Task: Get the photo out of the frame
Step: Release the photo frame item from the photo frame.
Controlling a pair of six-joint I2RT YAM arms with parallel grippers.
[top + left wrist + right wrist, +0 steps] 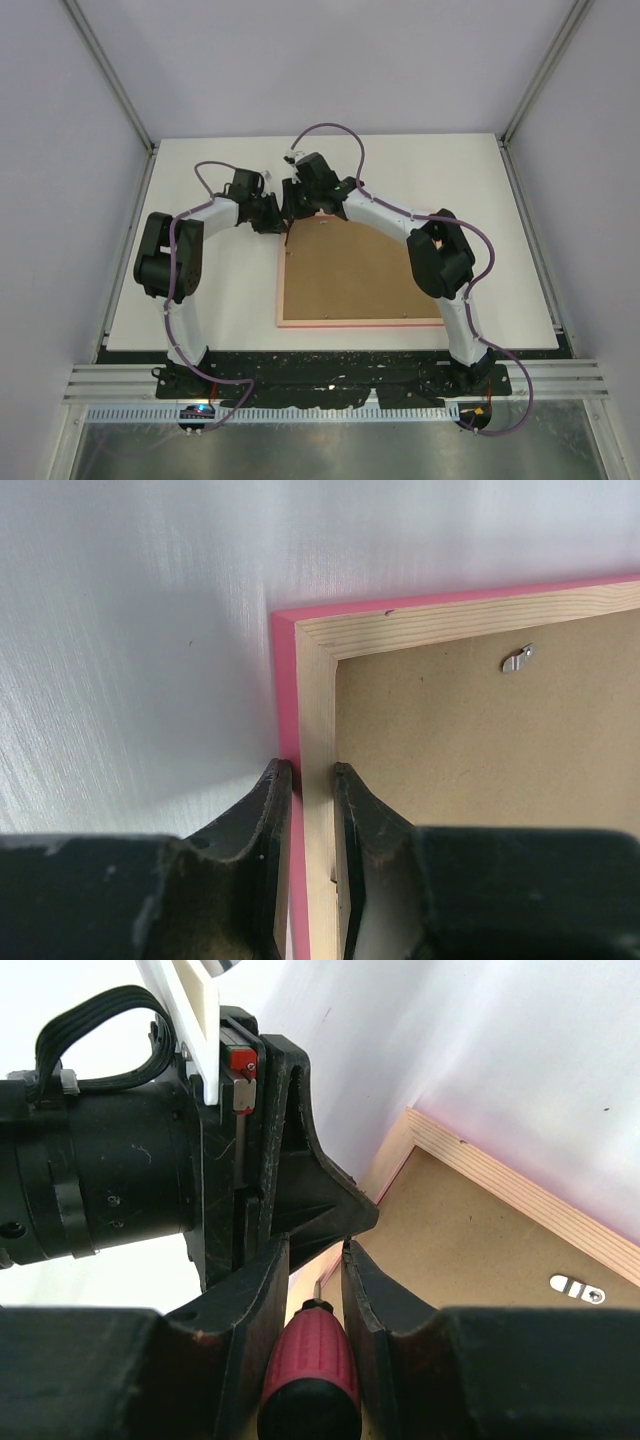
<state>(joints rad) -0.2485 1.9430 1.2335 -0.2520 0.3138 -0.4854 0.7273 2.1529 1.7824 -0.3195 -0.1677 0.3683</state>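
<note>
The pink frame [360,323] lies face down on the table, its pale wooden back rim [420,625] up. The brown backing board [355,275] fills it, held by a small metal tab [517,659]. The photo is hidden. My left gripper [312,772] is shut on the frame's left rail near the far left corner, one finger outside and one inside. My right gripper [317,1250] is shut on a red-handled screwdriver [310,1360], its tip pointing down at the same rail, right beside the left gripper's finger [320,1190]. Both grippers meet at that corner in the top view [290,212].
White table [200,300] with grey walls on three sides. A second metal tab [578,1288] lies on the backing board [470,1260] by the far rail [500,1180]. The two wrists crowd each other at the frame's far left corner.
</note>
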